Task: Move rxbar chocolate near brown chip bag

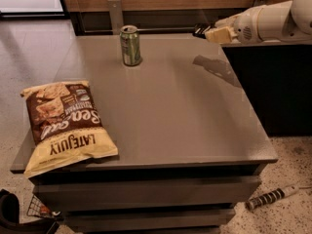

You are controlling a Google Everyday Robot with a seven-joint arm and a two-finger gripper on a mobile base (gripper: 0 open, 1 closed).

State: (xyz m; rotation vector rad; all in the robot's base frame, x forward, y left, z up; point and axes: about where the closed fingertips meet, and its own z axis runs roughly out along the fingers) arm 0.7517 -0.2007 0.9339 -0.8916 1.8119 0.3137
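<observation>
The rxbar chocolate [199, 31] is a small black bar sticking out to the left from the tips of my gripper [210, 34]. The gripper is shut on it and holds it in the air above the table's far right corner. Its shadow lies on the tabletop below. The brown chip bag [63, 121] lies flat at the table's front left, with its pale yellow end towards the front edge. The bar is far from the bag, across the table.
A green soda can [130, 45] stands upright at the back middle of the grey table [185, 126]. A dark cabinet [273, 87] is to the right of the table. A striped rod [270, 197] lies on the floor at lower right.
</observation>
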